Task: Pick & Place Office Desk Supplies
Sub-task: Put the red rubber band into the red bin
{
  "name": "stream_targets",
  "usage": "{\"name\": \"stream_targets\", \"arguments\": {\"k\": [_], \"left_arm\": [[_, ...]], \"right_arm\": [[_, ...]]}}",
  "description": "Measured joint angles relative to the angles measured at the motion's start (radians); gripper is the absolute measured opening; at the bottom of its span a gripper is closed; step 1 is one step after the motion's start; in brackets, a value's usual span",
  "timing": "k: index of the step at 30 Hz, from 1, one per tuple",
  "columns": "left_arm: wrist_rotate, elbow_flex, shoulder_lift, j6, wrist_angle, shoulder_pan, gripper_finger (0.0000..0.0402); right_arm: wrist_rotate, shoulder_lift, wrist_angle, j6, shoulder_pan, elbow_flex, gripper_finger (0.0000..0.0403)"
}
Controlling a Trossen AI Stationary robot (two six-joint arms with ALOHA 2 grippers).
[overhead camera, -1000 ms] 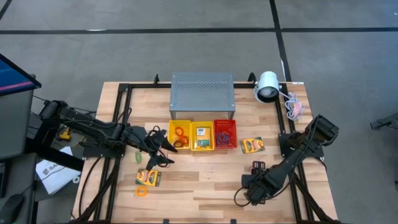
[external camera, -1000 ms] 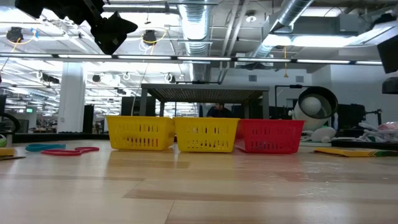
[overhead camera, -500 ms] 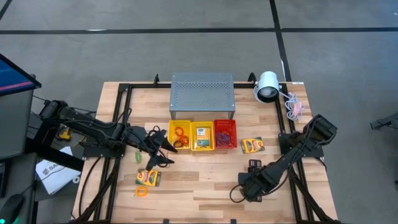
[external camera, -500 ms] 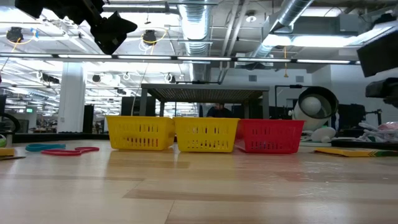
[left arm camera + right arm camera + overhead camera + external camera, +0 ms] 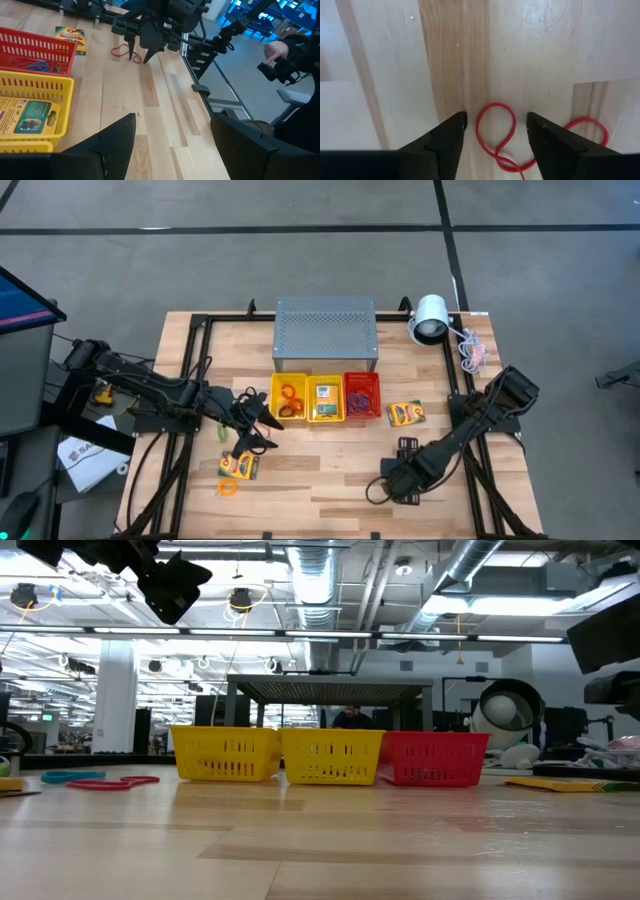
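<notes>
Red band loop (image 5: 496,135) partly cut off between open right jaws.

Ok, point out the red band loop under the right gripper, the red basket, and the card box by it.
red band loop (image 5: 495,131), right wrist view, loop's curve.
red basket (image 5: 362,384), high view, far rim.
card box (image 5: 405,414), high view, face centre.

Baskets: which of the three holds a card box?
The middle basket, yellow, holds a card box. The left yellow basket holds orange bands; the red basket holds coloured bands.
</notes>
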State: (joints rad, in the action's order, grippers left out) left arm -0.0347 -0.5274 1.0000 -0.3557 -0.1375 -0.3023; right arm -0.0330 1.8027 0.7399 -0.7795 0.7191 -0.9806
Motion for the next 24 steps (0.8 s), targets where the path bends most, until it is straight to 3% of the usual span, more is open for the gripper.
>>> {"name": "stream_targets", "arguments": {"k": [12, 24], "left_arm": [[0.0, 0.0, 0.0, 0.0, 0.0, 0.0, 0.0254], [0.0, 0.0, 0.0, 0.0, 0.0, 0.0, 0.0254]], "right_arm": [[0.017, 0.002, -0.013, -0.006, -0.001, 0.001, 0.0012], [0.006, -0.055, -0.009, -0.005, -0.036, 0.011, 0.0001]]}}
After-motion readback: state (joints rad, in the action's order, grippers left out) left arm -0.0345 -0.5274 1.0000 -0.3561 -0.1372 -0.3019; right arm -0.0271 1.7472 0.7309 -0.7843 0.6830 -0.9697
